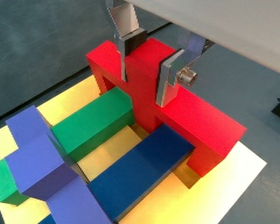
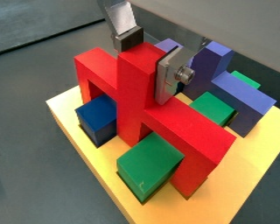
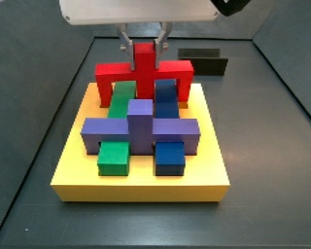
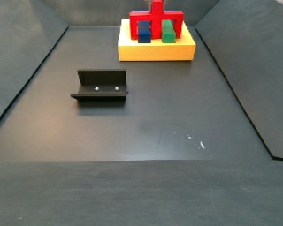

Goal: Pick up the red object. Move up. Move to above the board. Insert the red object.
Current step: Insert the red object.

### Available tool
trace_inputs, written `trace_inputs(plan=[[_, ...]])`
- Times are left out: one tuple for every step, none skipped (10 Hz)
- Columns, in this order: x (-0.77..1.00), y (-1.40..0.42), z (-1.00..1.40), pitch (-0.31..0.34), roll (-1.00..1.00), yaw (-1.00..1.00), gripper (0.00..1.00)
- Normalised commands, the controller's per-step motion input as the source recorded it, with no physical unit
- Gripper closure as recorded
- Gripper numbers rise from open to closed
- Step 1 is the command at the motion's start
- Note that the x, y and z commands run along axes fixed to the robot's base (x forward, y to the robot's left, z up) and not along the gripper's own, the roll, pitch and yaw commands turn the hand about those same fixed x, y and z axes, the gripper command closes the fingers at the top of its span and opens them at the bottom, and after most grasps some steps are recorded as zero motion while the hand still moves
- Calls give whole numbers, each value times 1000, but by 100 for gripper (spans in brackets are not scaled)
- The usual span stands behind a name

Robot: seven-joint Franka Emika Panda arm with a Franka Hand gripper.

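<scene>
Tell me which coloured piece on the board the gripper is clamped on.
The red object: the gripper pinches its upright post at the board's far end. The purple block, green block and blue block stand untouched.

A: Both wrist views sit close, looking steeply down past the gripper [image 1: 152, 59] onto the red object [image 1: 166, 105] and board [image 1: 254, 166], from opposite sides.

B: Side views? One near the board [image 3: 139, 180], high, facing it. One far across the floor, fixture [image 4: 102, 86] in between, board [image 4: 156, 48] distant.
</scene>
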Motion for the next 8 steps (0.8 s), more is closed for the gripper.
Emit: trace_inputs(plan=[[26, 0, 0, 0, -126, 0, 100], [63, 0, -17, -21, -124, 0, 100], [0, -9, 0, -1, -14, 0, 100], [-66, 29, 0, 0, -1, -111, 100], [0, 106, 0, -44, -273, -46, 100], [0, 0, 71, -151, -423, -149, 100], [0, 0, 143, -126, -500, -143, 100], [14, 34, 200, -113, -500, -140, 100]])
